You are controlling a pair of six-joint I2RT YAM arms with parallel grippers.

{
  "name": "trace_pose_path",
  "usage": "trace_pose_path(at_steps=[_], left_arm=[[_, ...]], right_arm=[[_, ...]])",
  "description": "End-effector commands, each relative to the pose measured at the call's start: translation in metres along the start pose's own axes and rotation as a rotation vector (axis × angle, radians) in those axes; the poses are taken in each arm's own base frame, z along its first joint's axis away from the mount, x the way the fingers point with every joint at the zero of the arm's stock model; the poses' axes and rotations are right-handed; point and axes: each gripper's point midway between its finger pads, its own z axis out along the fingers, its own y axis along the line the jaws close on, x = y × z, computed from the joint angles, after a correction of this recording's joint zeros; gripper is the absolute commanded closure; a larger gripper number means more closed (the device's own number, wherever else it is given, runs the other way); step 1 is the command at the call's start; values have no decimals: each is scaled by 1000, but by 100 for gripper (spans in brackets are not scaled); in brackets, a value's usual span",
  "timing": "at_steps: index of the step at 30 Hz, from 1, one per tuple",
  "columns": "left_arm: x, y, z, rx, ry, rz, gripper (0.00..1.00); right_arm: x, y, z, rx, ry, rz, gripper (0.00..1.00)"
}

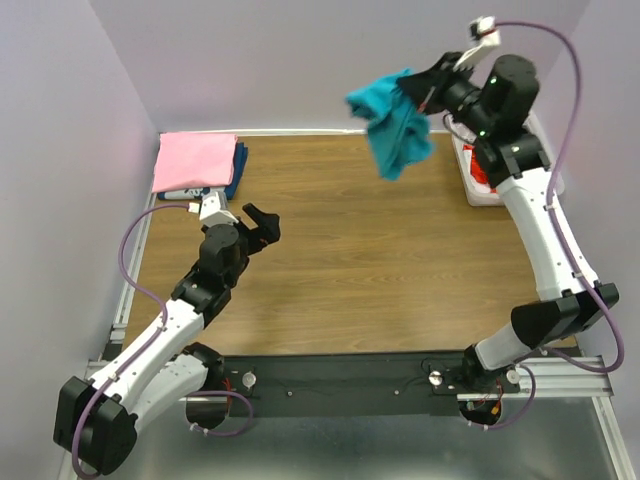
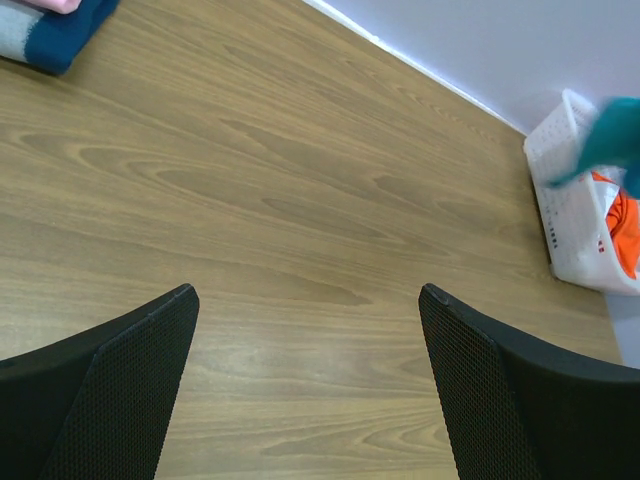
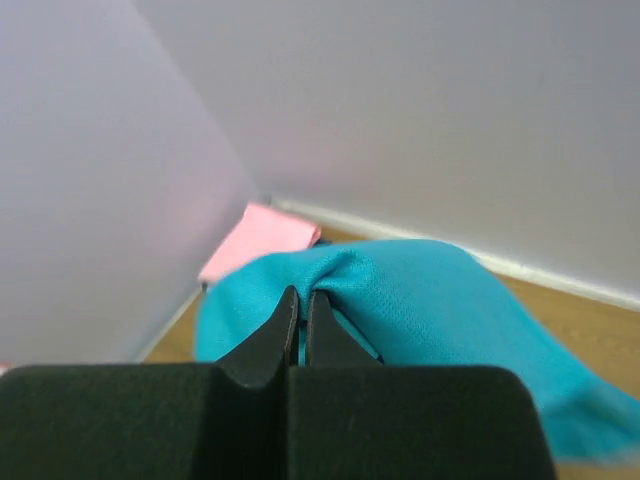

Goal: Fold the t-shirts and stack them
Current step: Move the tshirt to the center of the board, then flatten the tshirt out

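Pinching: right pincer (image 3: 303,300) pressed together on a bunched fold of the teal t-shirt (image 1: 395,125), cloth caught between the tips.
Teal t-shirt vs pincer: in the top view it hangs from the tips toward 7 o'clock of the pincer, crumpled, in the air above the counter (image 1: 350,260), touching nothing else.
Teal t-shirt spot: about 1 o'clock of the counter, in front of the back wall.
Left pincer (image 2: 308,292): spread wide, nothing between the tips, over bare wood at 9 o'clock, well apart from the teal t-shirt.
Pink t-shirt (image 1: 195,160): folded flat at 10 o'clock, on top of the dark blue t-shirt (image 2: 60,35).
Basket (image 2: 565,200): white lattice, 2 o'clock edge.
Orange-red t-shirt (image 2: 622,225): inside the basket, mostly hidden.
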Motion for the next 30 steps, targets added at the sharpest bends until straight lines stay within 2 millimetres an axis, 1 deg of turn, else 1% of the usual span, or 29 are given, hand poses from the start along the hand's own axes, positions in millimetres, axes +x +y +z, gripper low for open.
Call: trace_pose_path(at_steps=[1, 2, 3, 4, 5, 6, 7, 8, 9, 10, 12, 13, 14, 15, 16, 17, 18, 19, 20, 21, 22, 23, 24, 25, 26, 27, 28, 29, 30], left_arm=[[-11, 1, -5, -47, -15, -47, 2], [-9, 7, -6, -74, -12, -68, 2], [-9, 14, -8, -112, -18, -70, 2], [-11, 17, -9, -128, -25, -79, 2], [-11, 23, -11, -164, -28, -94, 2], [-12, 26, -12, -181, -33, -101, 2], [-11, 28, -12, -193, -32, -105, 2], [-10, 33, -13, -218, -32, -115, 2], [-8, 35, -13, -226, -29, -117, 2], [-5, 38, -12, -241, -24, -120, 2], [1, 43, -10, -257, -13, -124, 2], [5, 46, -8, -273, -2, -117, 2], [7, 50, -7, -294, -1, -115, 2], [14, 56, -4, -320, 18, -107, 2], [17, 61, -3, -340, 21, -106, 2], [20, 64, -1, -356, 28, -107, 2], [19, 71, 3, -375, 25, -116, 2], [25, 79, 9, -395, 49, -96, 2], [32, 77, 14, -366, 97, -97, 2], [24, 88, 22, -372, 82, -119, 2], [26, 90, 28, -359, 103, -121, 2], [39, 96, 35, -347, 170, -101, 2], [35, 103, 41, -353, 165, -110, 2], [39, 106, 45, -362, 185, -106, 2], [48, 115, 50, -395, 216, -93, 2], [44, 118, 56, -415, 207, -83, 2], [50, 129, 62, -454, 225, -78, 2], [49, 131, 68, -456, 232, -74, 2], [49, 129, 75, -436, 240, -73, 4]], right_arm=[[79, 26, -13, -97, 216, -67, 99], [101, 19, -20, -68, 265, -60, 99], [114, 15, -36, -43, 286, -61, 99], [169, -9, -50, 23, 396, -33, 99], [189, -39, -63, 189, 409, -25, 95], [193, -54, -81, 294, 391, -8, 86], [227, -94, -107, 513, 419, 9, 55], [235, -107, -122, 592, 421, 4, 40], [240, -116, -134, 652, 417, 2, 28], [246, -125, -153, 727, 400, 20, 10], [249, -123, -161, 729, 392, 37, 1], [249, -120, -164, 715, 387, 42, 0], [256, -117, -165, 695, 406, 48, 0], [260, -114, -166, 679, 418, 66, 0], [265, -113, -166, 670, 429, 79, 0], [273, -111, -167, 665, 445, 101, 0], [286, -110, -170, 656, 479, 118, 0], [294, -107, -171, 641, 500, 139, 0], [302, -106, -172, 632, 519, 157, 0], [310, -108, -175, 644, 535, 172, 0], [314, -108, -177, 655, 538, 190, 0], [317, -108, -177, 657, 542, 201, 0], [323, -109, -181, 667, 555, 208, 0], [325, -109, -182, 667, 557, 215, 0], [326, -110, -182, 670, 551, 219, 0], [327, -111, -183, 676, 551, 222, 0], [328, -110, -184, 678, 552, 226, 0], [328, -111, -183, 676, 549, 225, 0], [328, -111, -183, 676, 547, 227, 0]])
